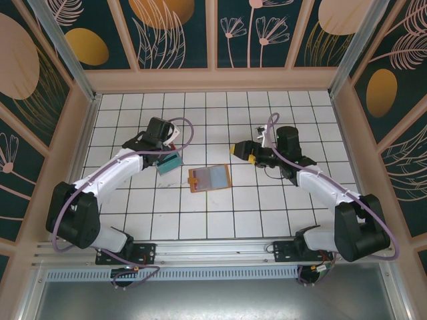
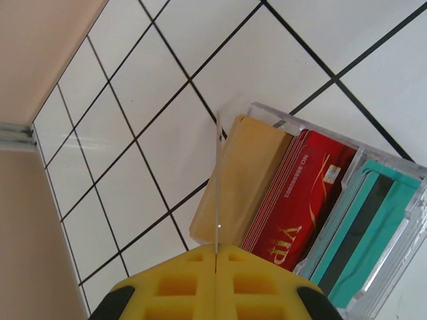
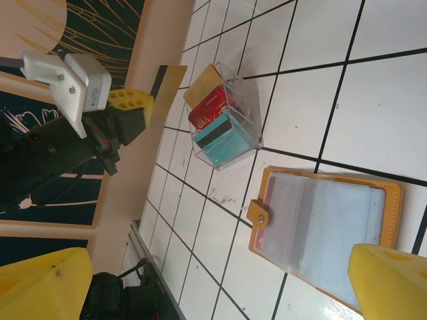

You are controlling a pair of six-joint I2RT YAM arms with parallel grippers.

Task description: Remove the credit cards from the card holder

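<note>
Cards (image 2: 303, 193) in tan, red and teal were stacked in a clear tray (image 3: 248, 110) just beyond the left gripper (image 2: 216, 255), whose jaws were clenched on another card (image 3: 167, 79). The open holder (image 3: 327, 227) was seen ahead of the right gripper (image 1: 237, 152), jaws released.

Card holder (image 3: 327, 230) open flat; tan, red, teal credit cards (image 3: 217, 123) on edge nearby.

1. Red card (image 2: 303, 200), left wrist view: large gold letters "VIP" near one end.
2. Same card: a small pale line beginning "NO.", its digits too small to read surely.
</note>
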